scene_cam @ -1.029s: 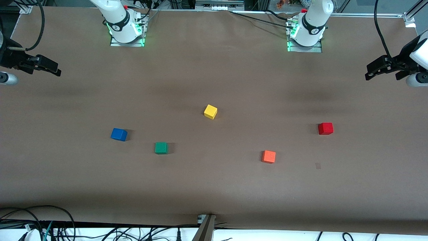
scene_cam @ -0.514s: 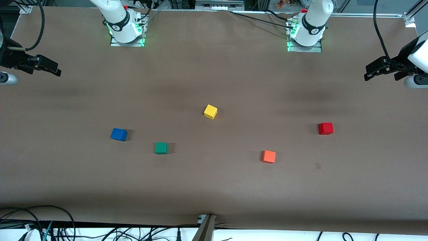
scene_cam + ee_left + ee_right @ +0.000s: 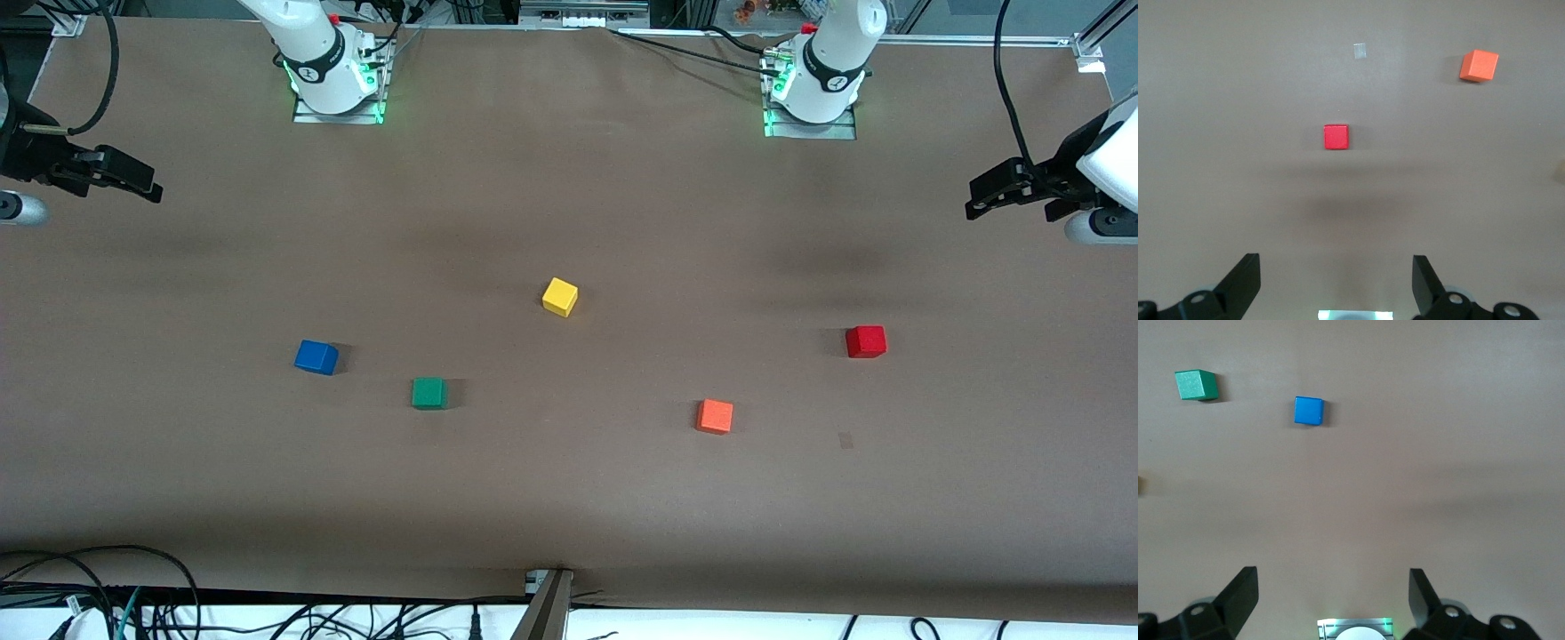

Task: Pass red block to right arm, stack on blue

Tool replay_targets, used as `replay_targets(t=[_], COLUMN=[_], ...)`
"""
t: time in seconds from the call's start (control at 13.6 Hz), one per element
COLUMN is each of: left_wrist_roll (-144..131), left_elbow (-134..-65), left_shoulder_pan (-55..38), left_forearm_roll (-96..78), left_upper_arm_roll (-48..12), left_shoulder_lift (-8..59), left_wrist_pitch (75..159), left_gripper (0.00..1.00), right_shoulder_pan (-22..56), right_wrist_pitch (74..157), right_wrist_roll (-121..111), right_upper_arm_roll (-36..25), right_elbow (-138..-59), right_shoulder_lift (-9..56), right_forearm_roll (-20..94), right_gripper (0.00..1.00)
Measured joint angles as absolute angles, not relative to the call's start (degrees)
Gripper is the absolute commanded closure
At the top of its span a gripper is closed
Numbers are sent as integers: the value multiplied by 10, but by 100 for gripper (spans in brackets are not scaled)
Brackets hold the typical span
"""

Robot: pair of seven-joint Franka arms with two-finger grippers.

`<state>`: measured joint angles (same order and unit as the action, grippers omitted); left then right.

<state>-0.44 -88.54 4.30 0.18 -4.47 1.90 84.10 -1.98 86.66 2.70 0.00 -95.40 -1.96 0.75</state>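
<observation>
The red block (image 3: 865, 341) sits on the brown table toward the left arm's end, and in the left wrist view the red block (image 3: 1335, 137) lies well ahead of the jaws. My left gripper (image 3: 982, 197) hangs open and empty over that end of the table; its own view shows the left gripper (image 3: 1336, 263) spread wide. The blue block (image 3: 316, 357) rests toward the right arm's end, also seen as the blue block (image 3: 1309, 411). My right gripper (image 3: 142, 182) waits open and empty over that end; in its wrist view the right gripper (image 3: 1333, 577) holds nothing.
An orange cube (image 3: 715, 416) lies nearer the front camera than the red block. A green cube (image 3: 428, 393) sits beside the blue block, a yellow cube (image 3: 560, 297) mid-table. A small pale patch (image 3: 845, 440) marks the table. Cables run along the front edge.
The left gripper has barely moved, still open. The right arm and all cubes have stayed put.
</observation>
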Motion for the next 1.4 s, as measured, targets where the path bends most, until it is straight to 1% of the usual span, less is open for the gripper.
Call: replay_targets(t=[0.37, 0.51, 0.66, 0.96, 1.1, 1.18, 1.4], left_wrist_roll=[-4, 0, 1, 1, 1, 2, 2], left_elbow=[-883, -865, -857, -861, -887, -910, -1003], left_shoulder_pan=[44, 46, 46, 64, 85, 92, 95], left_forearm_roll=[2, 2, 2, 2, 2, 2, 2], left_upper_arm_roll=[-44, -44, -44, -43, -43, -43, -46], left_shoulder_lift=[29, 28, 28, 41, 42, 41, 38], left_wrist_pitch=[842, 836, 819, 778, 789, 808, 909], left_gripper=[0, 0, 0, 0, 0, 0, 0], right_shoulder_pan=[-20, -20, -20, -20, -20, -20, -20], right_wrist_pitch=[867, 867, 867, 867, 867, 867, 867], right_wrist_roll=[27, 27, 27, 27, 27, 27, 27], right_upper_arm_roll=[0, 0, 0, 0, 0, -1, -1], right_elbow=[-954, -954, -953, -953, -953, -953, -953], right_shoulder_lift=[-20, -20, -20, -20, -20, -20, -20], right_forearm_roll=[7, 7, 7, 7, 7, 7, 7], right_gripper=[0, 0, 0, 0, 0, 0, 0])
